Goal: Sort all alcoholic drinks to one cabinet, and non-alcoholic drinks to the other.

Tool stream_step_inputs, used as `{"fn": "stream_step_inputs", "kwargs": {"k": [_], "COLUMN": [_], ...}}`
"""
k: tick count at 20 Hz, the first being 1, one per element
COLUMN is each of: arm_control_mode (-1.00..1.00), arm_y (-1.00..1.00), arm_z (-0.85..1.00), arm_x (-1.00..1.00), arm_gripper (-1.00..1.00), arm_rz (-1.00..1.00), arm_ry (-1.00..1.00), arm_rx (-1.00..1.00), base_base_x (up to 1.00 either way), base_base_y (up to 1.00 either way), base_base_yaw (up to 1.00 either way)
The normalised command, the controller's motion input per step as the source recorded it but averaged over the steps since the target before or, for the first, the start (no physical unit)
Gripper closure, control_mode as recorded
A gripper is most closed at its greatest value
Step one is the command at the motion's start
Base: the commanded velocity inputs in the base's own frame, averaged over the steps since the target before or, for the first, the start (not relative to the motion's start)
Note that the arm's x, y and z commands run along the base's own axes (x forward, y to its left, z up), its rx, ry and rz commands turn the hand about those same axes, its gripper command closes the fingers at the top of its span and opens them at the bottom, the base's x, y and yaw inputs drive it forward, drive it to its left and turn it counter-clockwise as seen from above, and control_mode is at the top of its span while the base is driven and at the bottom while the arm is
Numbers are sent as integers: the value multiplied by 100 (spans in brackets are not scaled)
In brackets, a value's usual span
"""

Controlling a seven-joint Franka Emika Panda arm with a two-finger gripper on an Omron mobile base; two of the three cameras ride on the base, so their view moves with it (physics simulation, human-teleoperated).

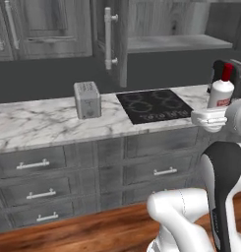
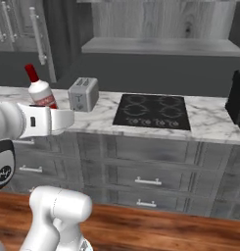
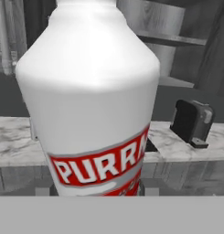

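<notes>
The small white bottle with the red cap and red label is up off the counter, upright, carried at the end of the white arm — the two-finger gripper appears clamped on its lower body, its tips hidden behind the bottle in the hand view. It hangs in front of the marble counter, right of the black cooktop and the grey toaster. Above, an open grey cabinet shelf waits bare. So one alcoholic drink looks mid-journey, not yet shelved — the other drinks are out of sight, so sorting seems barely begun.
</notes>
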Motion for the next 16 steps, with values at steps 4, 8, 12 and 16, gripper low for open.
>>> {"fn": "stream_step_inputs", "kwargs": {"k": [4, 8, 12, 16], "arm_control_mode": [100, 100, 100, 100], "arm_y": [0, 0, 0, 0], "arm_z": [0, 0, 0, 0], "arm_x": [0, 0, 0, 0], "arm_gripper": [100, 100, 100, 100], "arm_rz": [0, 0, 0, 0], "arm_ry": [0, 0, 0, 0], "arm_rx": [0, 0, 0, 0], "base_base_x": [34, 36, 39, 46], "base_base_y": [-54, -53, -50, -46], "base_base_yaw": [0, 0, 0, 0]}}
